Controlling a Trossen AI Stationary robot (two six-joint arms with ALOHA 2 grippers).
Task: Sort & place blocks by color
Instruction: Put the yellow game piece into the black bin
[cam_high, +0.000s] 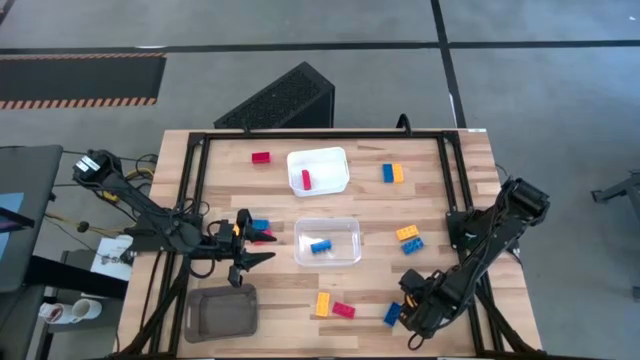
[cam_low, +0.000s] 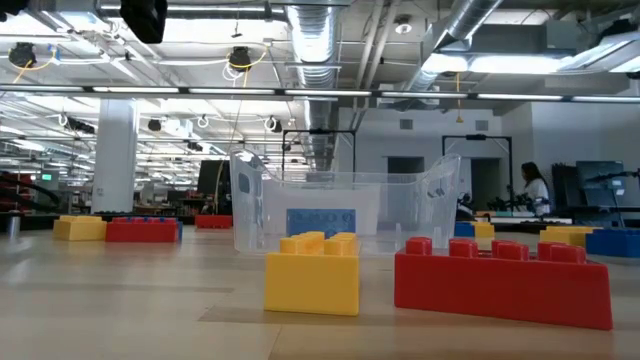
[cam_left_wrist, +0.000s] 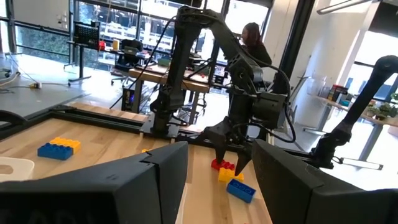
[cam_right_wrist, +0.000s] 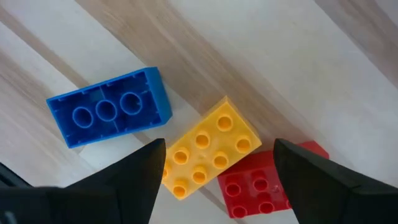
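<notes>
The right gripper (cam_right_wrist: 214, 171) is held wide open, pointing down just above the yellow brick (cam_right_wrist: 209, 147), which touches the red brick (cam_right_wrist: 261, 185); the blue brick (cam_right_wrist: 107, 106) lies upside down just beside them. This cluster is seen near the clear tray (cam_high: 327, 241), toward the front edge of the table (cam_high: 440, 200). The left gripper (cam_high: 262, 246) is spread open beside that tray, with small bricks (cam_high: 262, 232) close by it. One blue brick (cam_high: 320, 246) lies inside the clear tray
</notes>
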